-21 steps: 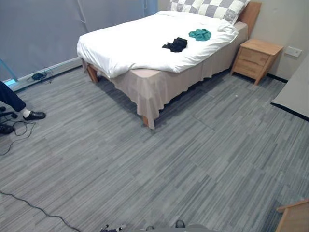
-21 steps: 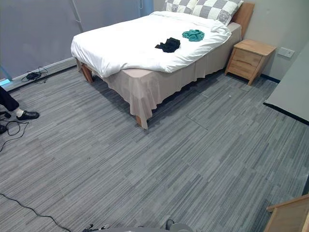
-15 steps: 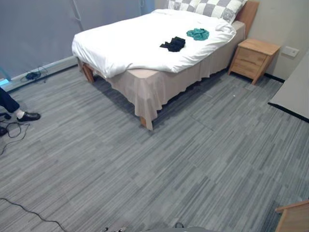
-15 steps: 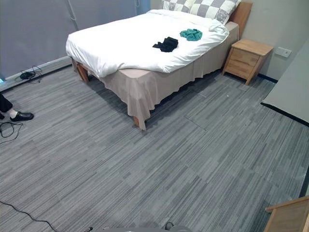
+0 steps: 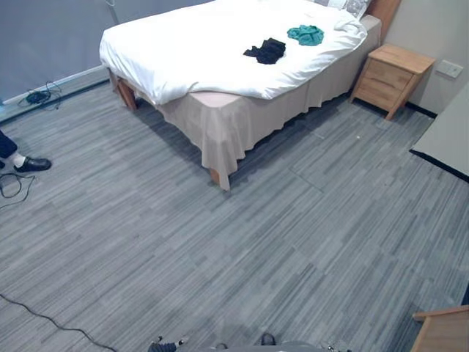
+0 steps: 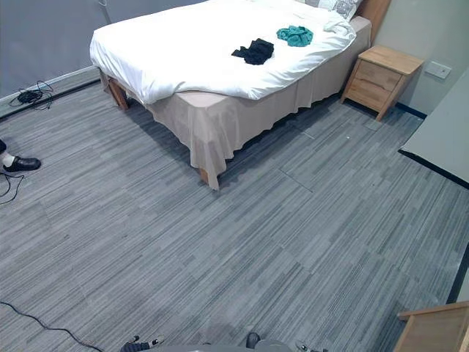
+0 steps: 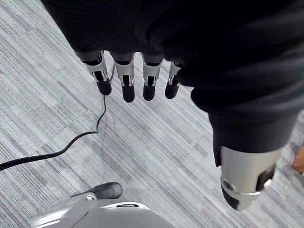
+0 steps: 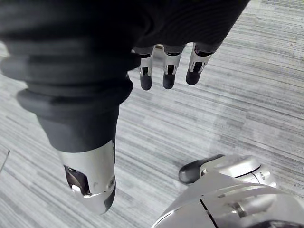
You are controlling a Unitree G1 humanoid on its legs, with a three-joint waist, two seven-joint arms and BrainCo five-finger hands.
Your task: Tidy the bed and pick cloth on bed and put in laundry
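A bed (image 5: 183, 66) with a white duvet stands across the room at the far end. On the duvet lie a black cloth (image 5: 266, 50) and, farther back near the pillows, a teal cloth (image 5: 305, 34). My left hand (image 7: 142, 76) hangs over the grey floor with its fingers straight and nothing in it. My right hand (image 8: 166, 66) also hangs above the floor, fingers relaxed and empty. Both hands are far from the bed.
A wooden nightstand (image 5: 392, 77) stands right of the bed by the wall. A beige bed skirt (image 5: 220, 136) hangs at the bed's near corner. A person's shoe (image 5: 29, 164) shows at the far left. Wooden furniture (image 5: 443, 330) juts in at the lower right.
The whole picture has shifted: the bed sits a little higher in view and its pillows are cut off at the top, so the camera has moved. The cloths lie as before.
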